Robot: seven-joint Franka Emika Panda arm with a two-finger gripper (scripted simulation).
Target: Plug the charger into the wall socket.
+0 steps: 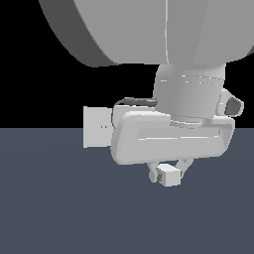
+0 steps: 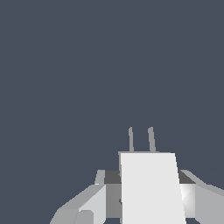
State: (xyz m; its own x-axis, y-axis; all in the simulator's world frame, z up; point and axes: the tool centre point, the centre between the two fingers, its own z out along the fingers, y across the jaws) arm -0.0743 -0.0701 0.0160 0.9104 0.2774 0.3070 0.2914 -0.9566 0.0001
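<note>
The small plain white brick-shaped charger (image 1: 169,175) sits pinched between the two pale grey fingers of the arm's gripper (image 1: 167,174), jaws closed on its side faces; it is carried clear of the dark slate-blue floor (image 1: 59,208), with no contact visible below it. In the wrist view the charger (image 2: 151,188) fills the space between the fingers (image 2: 89,205), and two thin grey prongs (image 2: 141,139) stick out from its far end, parallel and pointing away from the camera over bare floor. Judgement: the grip is taken on the body, not the prongs, so that the prongs stay free to enter the holes. The flat upright white square wall socket plate (image 1: 95,127) stands toward the exterior view's left, partly hidden behind the gripper's broad grey body (image 1: 171,136); its two tiny yellowish holes (image 1: 103,127) show at the centre. The socket does not appear in the wrist view, so the prongs are not yet lined up with it. The charger hangs lower than the holes in the exterior view; true separation in depth cannot be told. Judgement: transport stage, charger secured, insertion not begun. Next move needs prongs turned toward the plate, raised level with the holes, then a straight push. Risk: slight misalignment would jam the prongs on the plate face.
</note>
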